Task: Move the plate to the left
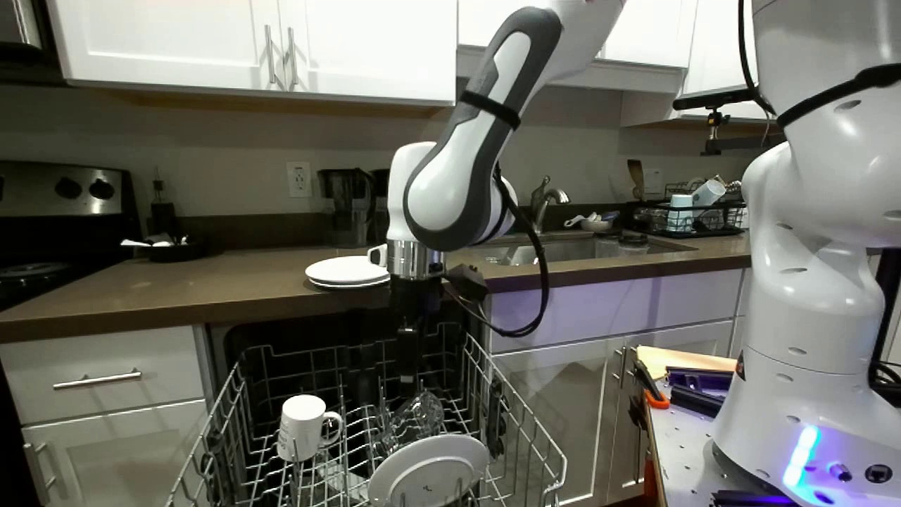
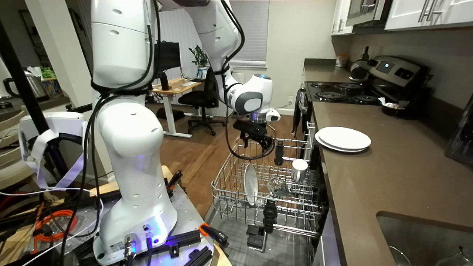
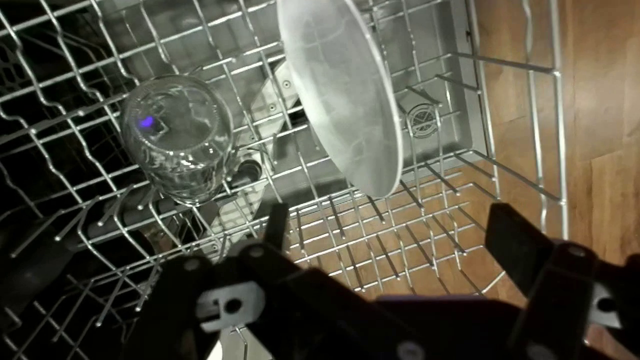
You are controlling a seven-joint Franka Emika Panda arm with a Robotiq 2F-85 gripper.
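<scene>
The white plate (image 1: 431, 473) stands tilted on edge in the dishwasher rack. It shows nearly edge-on in an exterior view (image 2: 251, 184) and at the upper middle of the wrist view (image 3: 345, 100). My gripper (image 3: 387, 215) is open, with nothing between its fingers, and points down over the rack. In the wrist view the plate's lower end lies just beyond the gap between the fingertips. The gripper (image 1: 408, 373) is above and behind the plate in an exterior view, apart from it. It also shows dark in an exterior view (image 2: 264, 144).
A clear glass (image 3: 175, 135) lies in the rack beside the plate. A white mug (image 1: 303, 428) stands in the rack on the far side of the glass. Wire tines and rack walls (image 2: 221, 184) surround them. Stacked white plates (image 2: 343, 138) sit on the counter (image 2: 399, 177) beside the rack.
</scene>
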